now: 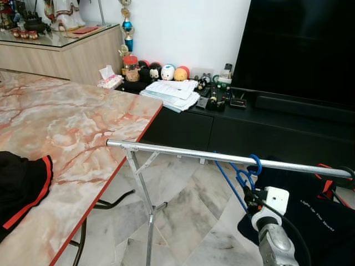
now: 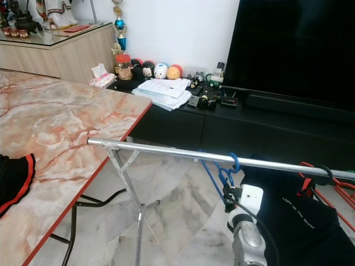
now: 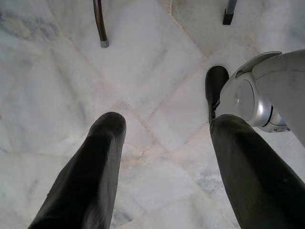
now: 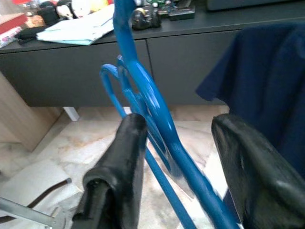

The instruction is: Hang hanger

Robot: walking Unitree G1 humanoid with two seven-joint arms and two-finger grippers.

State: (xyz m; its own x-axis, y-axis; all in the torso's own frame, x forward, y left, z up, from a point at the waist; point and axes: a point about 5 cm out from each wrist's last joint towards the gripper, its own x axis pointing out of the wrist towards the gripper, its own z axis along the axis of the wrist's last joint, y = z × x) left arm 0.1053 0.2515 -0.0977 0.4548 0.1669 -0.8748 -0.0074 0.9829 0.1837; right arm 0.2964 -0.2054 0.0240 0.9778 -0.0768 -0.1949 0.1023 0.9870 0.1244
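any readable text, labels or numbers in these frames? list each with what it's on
"Light Up The World": my best reading of the small white print on the dark shirt hanging from the metal rail; the last word is uncertain.
Papers on the black TV console: printed lines too small to read.
Tissue pack and red-lidded jar: any labels too blurred to read.
Blue hanger between the right gripper's fingers: no visible markings.

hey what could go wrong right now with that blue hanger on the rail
1. The blue hanger has its hook over the metal rail, but the right gripper has open fingers around it; pulling back askew could drag it off.
2. The dark shirt hangs close beside it, so the arm might snag the fabric.
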